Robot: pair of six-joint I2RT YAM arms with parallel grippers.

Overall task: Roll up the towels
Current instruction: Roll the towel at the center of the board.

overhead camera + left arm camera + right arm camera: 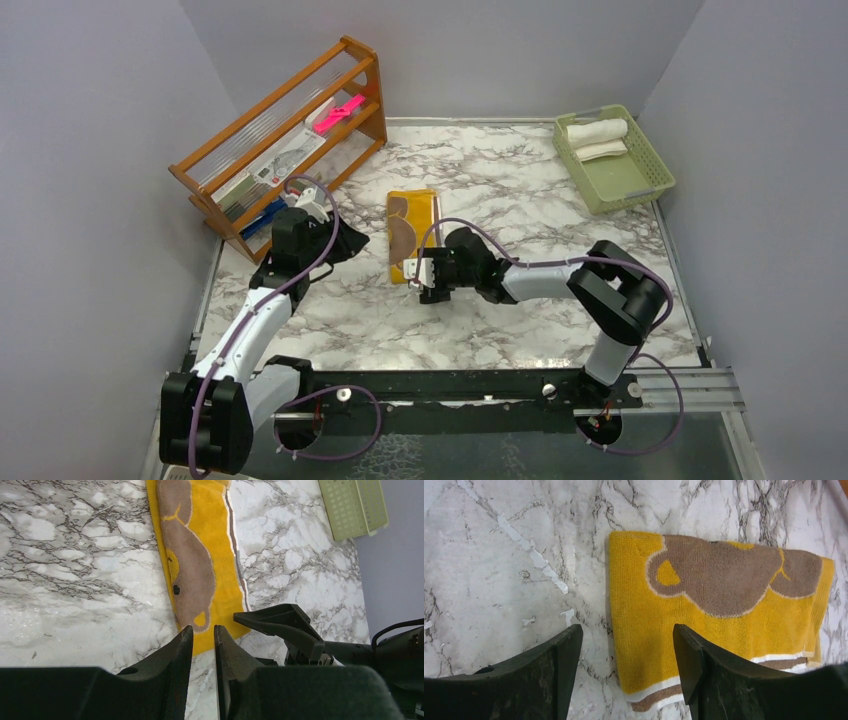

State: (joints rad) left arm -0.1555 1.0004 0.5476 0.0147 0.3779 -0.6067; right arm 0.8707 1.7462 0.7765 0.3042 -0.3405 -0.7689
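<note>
The mustard-yellow towel (413, 233) lies flat on the marble table as a long folded strip, yellow face with brown print up; it also shows in the left wrist view (200, 555) and the right wrist view (719, 605). The cream-white towel (597, 135) lies rolled in the green basket. My right gripper (418, 278) is open and empty at the strip's near end, low over its corner (626, 628), one finger over marble, the other over towel. My left gripper (350, 243) hovers left of the strip, its jaws nearly together with only a narrow gap and nothing between them (202, 628).
A wooden rack (290, 130) with a pink item (338, 113) and papers stands at the back left, close behind my left arm. The green basket (640, 165) is at the back right. Grey walls enclose the table on three sides.
</note>
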